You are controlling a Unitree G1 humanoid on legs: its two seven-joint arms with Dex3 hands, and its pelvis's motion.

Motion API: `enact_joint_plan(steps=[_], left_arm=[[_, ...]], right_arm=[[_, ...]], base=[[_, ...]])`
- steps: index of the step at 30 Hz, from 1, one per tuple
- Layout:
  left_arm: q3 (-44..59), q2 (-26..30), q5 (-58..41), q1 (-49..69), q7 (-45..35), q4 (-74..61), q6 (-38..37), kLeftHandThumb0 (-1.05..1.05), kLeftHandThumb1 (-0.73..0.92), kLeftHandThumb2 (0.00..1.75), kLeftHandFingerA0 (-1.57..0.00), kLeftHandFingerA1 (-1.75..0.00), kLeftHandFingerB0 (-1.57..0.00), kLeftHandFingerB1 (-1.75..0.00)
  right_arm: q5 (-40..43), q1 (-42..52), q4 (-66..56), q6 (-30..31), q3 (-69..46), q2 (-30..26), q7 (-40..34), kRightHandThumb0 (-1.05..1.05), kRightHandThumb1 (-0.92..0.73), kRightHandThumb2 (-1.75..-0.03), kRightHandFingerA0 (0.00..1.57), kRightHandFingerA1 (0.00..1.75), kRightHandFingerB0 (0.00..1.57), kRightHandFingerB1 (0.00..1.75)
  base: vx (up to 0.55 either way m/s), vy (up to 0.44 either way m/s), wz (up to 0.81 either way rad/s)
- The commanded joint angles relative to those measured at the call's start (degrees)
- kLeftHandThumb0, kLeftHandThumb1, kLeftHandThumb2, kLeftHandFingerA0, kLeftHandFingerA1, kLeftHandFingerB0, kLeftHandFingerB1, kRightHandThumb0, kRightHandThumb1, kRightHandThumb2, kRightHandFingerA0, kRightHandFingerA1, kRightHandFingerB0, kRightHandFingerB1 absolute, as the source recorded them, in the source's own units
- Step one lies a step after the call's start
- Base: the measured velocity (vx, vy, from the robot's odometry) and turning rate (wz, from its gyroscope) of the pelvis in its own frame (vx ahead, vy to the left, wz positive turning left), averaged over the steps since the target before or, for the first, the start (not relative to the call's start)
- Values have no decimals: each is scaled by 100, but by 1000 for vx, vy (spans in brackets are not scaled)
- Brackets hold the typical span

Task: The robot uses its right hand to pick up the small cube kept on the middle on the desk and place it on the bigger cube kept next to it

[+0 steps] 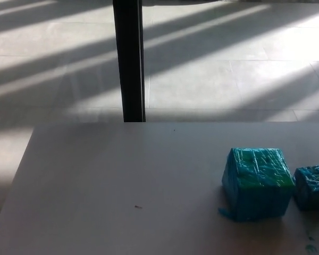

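A big cube (258, 183) wrapped in shiny blue-green tape stands on the pale desk (122, 180), towards the right. Right beside it, at the picture's right edge, sits the small cube (312, 186) in the same blue wrap, partly cut off by the frame. A narrow gap separates the two cubes. Neither of my hands nor any part of my arms shows in the head view.
A dark upright post (128, 61) stands behind the desk's far edge, on a tiled floor striped with sunlight. A tiny dark speck (139, 206) lies on the desk left of the cubes. Small blue-green smudges (310, 247) mark the desk near its front right corner.
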Motion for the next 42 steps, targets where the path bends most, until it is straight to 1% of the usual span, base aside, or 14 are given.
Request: enact_joint_plan(steps=[1, 5, 8, 11, 12, 15, 20, 25, 27, 29, 31, 36, 40, 42], left_arm=[[-21, 144, -40, -18, -5, 10, 55, -74, 77, 63, -49, -57, -35, -44], [-78, 154, -5, 3, 17, -10, 2, -75, 60, 100, -45, -63, -30, -54], [-55, 157, -40, -11, -16, 24, 13, -75, 77, 62, -49, -55, -35, -43], [-51, 173, -44, -60, -28, 70, 14, -75, 76, 63, -48, -56, -35, -43], [-42, 172, -52, -66, -7, 66, 32, -78, 60, 99, -45, -64, -32, -54], [-54, 180, -46, -69, 5, -3, 54, -75, 77, 64, -48, -57, -36, -44], [-84, 193, -14, -108, 16, 36, 57, -77, 62, 100, -46, -64, -33, -54], [-46, 207, -53, -177, -4, 99, 90, -74, 76, 62, -49, -55, -37, -42], [-110, 223, 14, -200, 3, 103, 52, -74, 60, 101, -48, -65, -31, -54], [-146, 232, 44, -206, 7, 126, 18, -75, 77, 63, -50, -57, -37, -43], [-144, 241, 12, -205, -49, 126, 41, -74, 61, 101, -44, -63, -30, -54], [-214, 245, 48, -190, -38, 118, -44, -75, 79, 63, -48, -56, -33, -41], [-185, 249, -30, -136, -138, 52, -3, -74, 59, 100, -40, -62, -26, -53], [-151, 252, -48, -189, -48, 114, 29, -75, 77, 62, -50, -58, -37, -43]], right_arm=[[-407, -248, 507, -417, 137, 27, 40, -63, -67, -60, 23, 47, 24, 28], [-1087, -471, 800, -579, 667, -155, -177, -76, -56, -92, 3, 41, 11, 42], [-1437, -632, 856, -581, 992, -271, -209, -89, -74, -63, 0, 7, 9, 29], [-1787, -819, 858, -459, 1403, -430, -31, -105, -63, -103, 0, 9, 0, 12], [-1931, -866, 775, -335, 1585, -479, 9, -102, -57, -92, 0, 0, 3, 13], [-2173, -934, 756, -311, 1870, -500, -55, -105, -75, -64, 0, 0, 0, 14], [-2525, -1049, 753, -86, 2393, -500, 158, -105, -56, -93, 0, 0, 0, 4], [-2707, -1011, 709, -8, 2807, -582, 530, -105, -61, -103, 0, 16, 0, 0], [-2690, -888, 521, 116, 2914, -659, 826, -105, -61, -100, 0, 8, 1, 0], [-2696, -896, 546, 139, 2953, -662, 918, -105, -61, -100, 0, 9, 3, 0], [-2717, -869, 481, 188, 2980, -693, 1061, -105, -62, -97, 0, 6, 11, 0], [-2794, -1046, 608, 662, 3091, -576, 1598, -94, -55, -84, 0, 0, 4, 9], [-3013, -1197, 831, 622, 3345, -549, 1841, -59, -48, -72, 0, 19, 8, 27], [-2935, -1230, 1034, 539, 3285, -495, 1841, -48, -50, -65, 1, 40, 8, 30]], base=[[0, 0, 0], [0, 0, 0], [0, 0, 0], [0, 0, 0], [0, 0, 0], [0, 0, 0], [0, 0, 0], [0, 0, 0], [0, 0, 0], [0, 0, 0], [0, 0, 0], [0, 0, 0], [0, 0, 0], [0, 0, 0]])
